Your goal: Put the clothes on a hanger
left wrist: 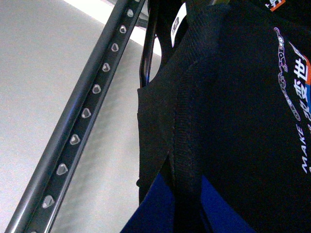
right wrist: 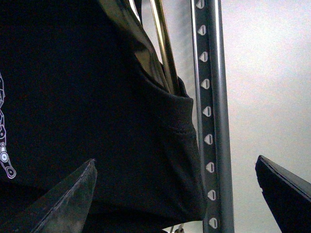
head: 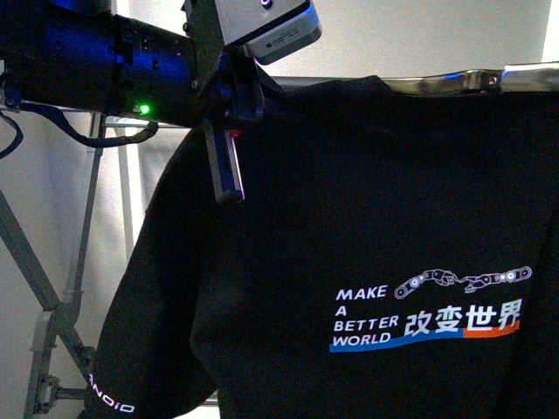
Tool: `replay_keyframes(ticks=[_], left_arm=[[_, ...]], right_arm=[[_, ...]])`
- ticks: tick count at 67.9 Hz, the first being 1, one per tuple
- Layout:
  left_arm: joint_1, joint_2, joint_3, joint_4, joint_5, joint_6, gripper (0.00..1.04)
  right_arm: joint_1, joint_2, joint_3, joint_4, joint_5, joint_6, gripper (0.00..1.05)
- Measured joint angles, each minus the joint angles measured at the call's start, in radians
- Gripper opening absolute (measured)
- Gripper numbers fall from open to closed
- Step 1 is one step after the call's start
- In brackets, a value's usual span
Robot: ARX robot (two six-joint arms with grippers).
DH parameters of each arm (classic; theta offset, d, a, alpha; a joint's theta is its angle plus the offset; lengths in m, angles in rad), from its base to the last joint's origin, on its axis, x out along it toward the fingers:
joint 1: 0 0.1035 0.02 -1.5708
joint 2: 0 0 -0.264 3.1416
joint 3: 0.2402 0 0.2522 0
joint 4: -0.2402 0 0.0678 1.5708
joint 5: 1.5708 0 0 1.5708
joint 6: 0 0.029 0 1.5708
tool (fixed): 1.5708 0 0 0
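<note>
Rack legs (head: 52, 332): grey, slanted, at the far left of the front view, against a pale wall.
Left arm (head: 96, 52): dark housing high at the left, with a green light (head: 142, 109) lit on its underside.
Left tool (left wrist: 184, 204): at the T-shirt's shoulder, just under the top rail. Its blue fingers (left wrist: 146, 213) stand close together with a seamed fold of the black fabric pinched between them, so it is clenched on the T-shirt.
Punched rail (left wrist: 73, 141): a grey rack bar with a row of heart-shaped holes. In the left wrist view it runs beside the garment without touching it.
T-shirt (head: 349, 201): black, held up in front of the rack's top rail, hanging flat and filling most of the front view. One short sleeve falls toward the lower left, with white lettering (head: 112, 406) at its hem.
Print (head: 428, 314): "MAKE A BETTER WORLD" in white with Chinese characters and a blue-orange underline, low on the chest and facing the camera.
Shiny bar (head: 476, 80): bright metal along the top edge at the right, touching the fabric.
Right tool (right wrist: 175, 165): not seen in the front view. In its wrist view the dark fingers (right wrist: 63, 199) are spread wide and released, holding nothing, with the sleeve hem and a punched rail beyond them.
</note>
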Motion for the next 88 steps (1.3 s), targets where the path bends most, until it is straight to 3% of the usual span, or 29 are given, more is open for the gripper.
replay_keyframes(ticks=[25,48,62,66,88], left_arm=[[0.0,0.0,0.0,0.0,0.0,0.0,0.05],[0.0,0.0,0.0,0.0,-0.001,0.0,0.05],[0.0,0.0,0.0,0.0,-0.001,0.0,0.05],[-0.001,0.0,0.0,0.0,-0.001,0.002,0.05],[-0.001,0.0,0.0,0.008,0.003,0.002,0.54]], right_arm=[[0.067,0.148,0.148,-0.001,0.094,0.06,0.97],[0.052,0.209,0.19,0.017,0.14,0.093,0.38],[0.027,0.209,0.184,0.059,0.103,0.09,0.1],[0.024,0.208,0.177,0.074,0.091,0.09,0.07],[-0.009,0.192,0.109,0.081,0.061,0.077,0.05]])
